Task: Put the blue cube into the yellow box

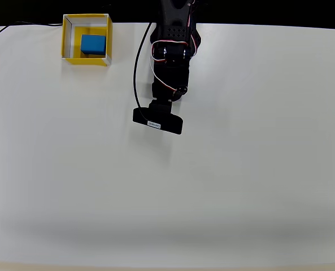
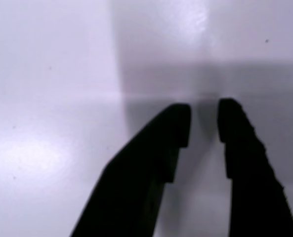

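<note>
Sitting inside the yellow box point(image 1: 68, 38), the blue cube point(image 1: 93, 44) is resting well apart from the gripper point(image 2: 204, 118). Its fingers point(image 2: 173, 129) are holding nothing, a small gap between them. The job looks done; the arm should be staying clear.

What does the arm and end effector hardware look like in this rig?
The arm is black, with bundled red and white servo wires and a black cable looping down its left side in the overhead view. A black wrist camera bar carries a small white label. The end effector has two matte black tapered fingers.
</note>
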`<state>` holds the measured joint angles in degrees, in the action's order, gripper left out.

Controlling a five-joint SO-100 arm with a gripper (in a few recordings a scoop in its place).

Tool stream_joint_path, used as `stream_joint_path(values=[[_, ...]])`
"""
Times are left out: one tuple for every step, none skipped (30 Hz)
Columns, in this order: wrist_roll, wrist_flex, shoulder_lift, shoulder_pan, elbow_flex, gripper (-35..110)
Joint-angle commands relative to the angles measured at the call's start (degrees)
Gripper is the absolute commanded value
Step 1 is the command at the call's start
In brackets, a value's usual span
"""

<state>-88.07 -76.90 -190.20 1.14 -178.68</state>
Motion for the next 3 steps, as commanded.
stream_joint_path(values=[[-0.9,-0.4,-1.1,0.1,-1.5,5],[-0.9,-0.4,-1.1,0.1,-1.5,5],[-0.9,-0.4,-1.1,0.1,-1.5,5]])
